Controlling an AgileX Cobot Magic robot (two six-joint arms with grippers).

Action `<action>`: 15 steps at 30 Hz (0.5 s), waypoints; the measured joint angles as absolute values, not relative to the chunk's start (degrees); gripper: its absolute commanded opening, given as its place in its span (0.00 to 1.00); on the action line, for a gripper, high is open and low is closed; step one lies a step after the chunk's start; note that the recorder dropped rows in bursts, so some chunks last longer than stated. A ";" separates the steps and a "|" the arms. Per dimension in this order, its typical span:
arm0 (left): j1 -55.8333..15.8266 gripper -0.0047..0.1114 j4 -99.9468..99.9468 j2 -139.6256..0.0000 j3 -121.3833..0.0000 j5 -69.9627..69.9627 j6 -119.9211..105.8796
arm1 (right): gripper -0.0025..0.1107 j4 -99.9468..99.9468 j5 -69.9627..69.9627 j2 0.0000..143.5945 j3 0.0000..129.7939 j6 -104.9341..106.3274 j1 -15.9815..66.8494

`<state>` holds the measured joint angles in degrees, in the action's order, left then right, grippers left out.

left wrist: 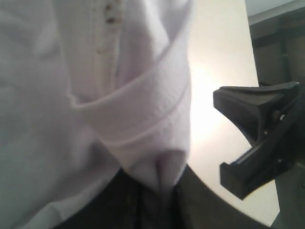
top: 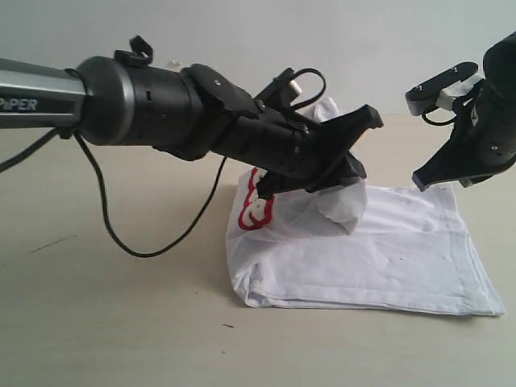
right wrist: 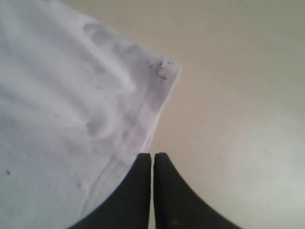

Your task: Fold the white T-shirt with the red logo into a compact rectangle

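Observation:
The white T-shirt (top: 379, 258) lies partly folded on the table, with a bit of the red logo (top: 256, 208) showing at its left end. My left gripper (top: 343, 189) is shut on a bunched fold of the shirt (left wrist: 159, 174) and holds it lifted above the rest of the cloth. My right gripper (top: 421, 181) hovers well above the shirt's far right part, shut with nothing between its fingers (right wrist: 143, 171). In the right wrist view a hemmed corner of the shirt (right wrist: 164, 71) lies below the fingertips.
The beige table (top: 97, 306) spreads out around the shirt. A black cable (top: 153, 242) hangs from the left arm and loops through the air left of the shirt. The right gripper's black body (left wrist: 259, 138) shows in the left wrist view.

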<state>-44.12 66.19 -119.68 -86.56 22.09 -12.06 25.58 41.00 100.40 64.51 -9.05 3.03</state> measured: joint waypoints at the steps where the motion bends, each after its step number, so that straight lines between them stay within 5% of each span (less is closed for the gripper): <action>1: -44.91 0.04 66.34 -120.47 -88.60 21.97 -12.06 | 0.03 27.02 42.30 100.87 64.51 -10.02 2.47; 15: -45.14 0.04 65.12 -123.01 -93.73 21.60 -11.85 | 0.02 9.57 34.85 112.01 58.94 1.11 -4.48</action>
<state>-45.14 65.12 -123.01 -93.73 21.60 -11.85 9.57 34.85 112.01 58.94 1.11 -4.48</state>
